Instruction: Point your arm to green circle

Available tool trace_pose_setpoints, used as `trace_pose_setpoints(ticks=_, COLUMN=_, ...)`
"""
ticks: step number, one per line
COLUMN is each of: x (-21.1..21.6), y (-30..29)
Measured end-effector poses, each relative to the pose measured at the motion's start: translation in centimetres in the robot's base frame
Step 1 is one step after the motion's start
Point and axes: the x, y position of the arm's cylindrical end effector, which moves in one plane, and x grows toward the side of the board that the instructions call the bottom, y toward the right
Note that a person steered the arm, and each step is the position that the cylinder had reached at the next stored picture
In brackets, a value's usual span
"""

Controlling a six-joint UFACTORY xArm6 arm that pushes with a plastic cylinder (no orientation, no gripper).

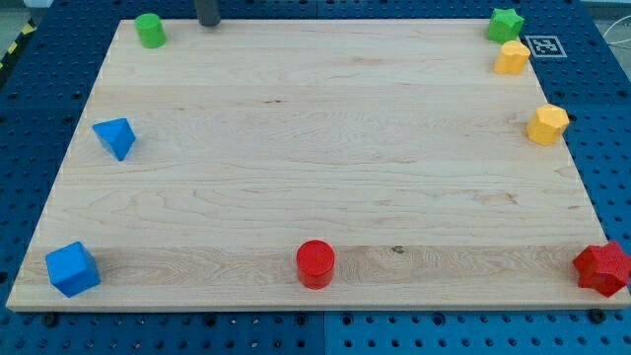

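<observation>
- My tip (209, 24) stands at the 12 o'clock edge of the wooden worktop (325, 168), the dark rod entering from the view's top.
- The green circle (150, 31) sits at about 11 o'clock on the worktop, near its top-left corner, just beside my tip on the view's left but apart from it.
- There is no gripper on this arm, only the rod, and it has hold of nothing.
- A green star (505, 24) occupies the top-right corner at roughly 1 o'clock, with a yellow block (512, 57) just beside it below.
- A second yellow block (547, 125), six-sided by the look of it, lies near 3 o'clock on the right edge.
- A red star (602, 268) holds the bottom-right corner at about 4 o'clock.
- A red circle (315, 264) rests at 6 o'clock near the bottom edge.
- A blue cube (72, 269) sits at 8 o'clock in the bottom-left corner; a blue triangle (115, 138) lies at 9 o'clock on the left edge.
</observation>
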Motion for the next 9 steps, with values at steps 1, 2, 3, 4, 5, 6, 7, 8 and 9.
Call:
trace_pose_setpoints(ticks=1, x=2.5, y=2.0)
trace_pose_setpoints(ticks=2, x=7.0, y=2.2)
trace_pose_setpoints(ticks=3, x=9.3, y=-4.3)
trace_pose_setpoints(ticks=4, x=9.2, y=-13.9)
trace_pose_setpoints(ticks=5, x=8.9, y=-14.1)
trace_pose_setpoints(ticks=6, x=6.2, y=-14.1)
trace_pose_setpoints(ticks=7, x=5.5, y=-14.1)
trace_pose_setpoints(ticks=8, x=2.4, y=-14.1)
trace_pose_setpoints(ticks=9, x=0.3, y=-13.3)
